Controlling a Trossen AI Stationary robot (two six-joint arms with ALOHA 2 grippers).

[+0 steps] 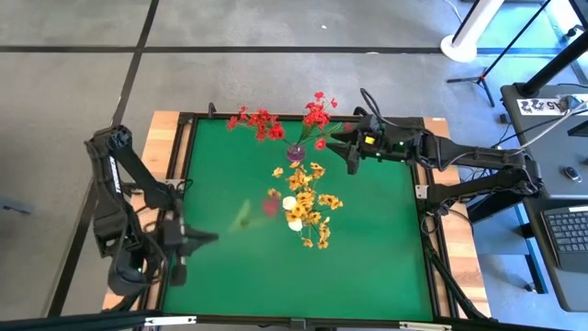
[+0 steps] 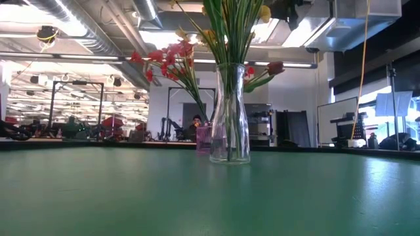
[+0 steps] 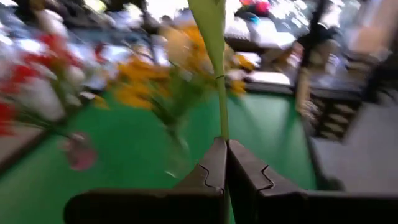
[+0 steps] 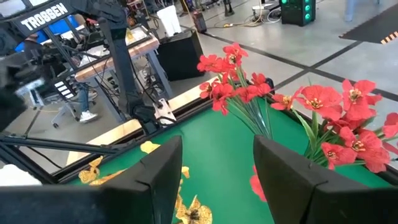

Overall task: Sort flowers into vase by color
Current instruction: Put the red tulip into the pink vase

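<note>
My left gripper (image 1: 204, 239) is over the table's near left, shut on a flower whose leaf (image 1: 243, 213) and dark red-magenta bud (image 1: 271, 204) reach toward the clear glass vase (image 2: 230, 118). That vase stands mid-table with yellow-orange sprays (image 1: 317, 198) and white buds (image 1: 292, 204). Behind it stands a small pink vase (image 1: 296, 152) with red sprays (image 4: 348, 118). My right gripper (image 4: 214, 180) is open beside the red sprays, at the far right (image 1: 342, 149), with nothing between its fingers. My left gripper pinches the flower's thin green stalk (image 3: 222, 121) between its two fingers (image 3: 214, 165). The stalk runs on past the fingertips along the fingers to a leaf (image 3: 208, 18). The flower is lifted clear of the table, its bud end toward the clear vase.
The green mat (image 1: 367, 267) is bare on its near and right parts. A black frame and wooden strips (image 1: 165, 138) edge the table. A laptop (image 1: 570, 230) and stand legs (image 1: 478, 78) sit off to the right.
</note>
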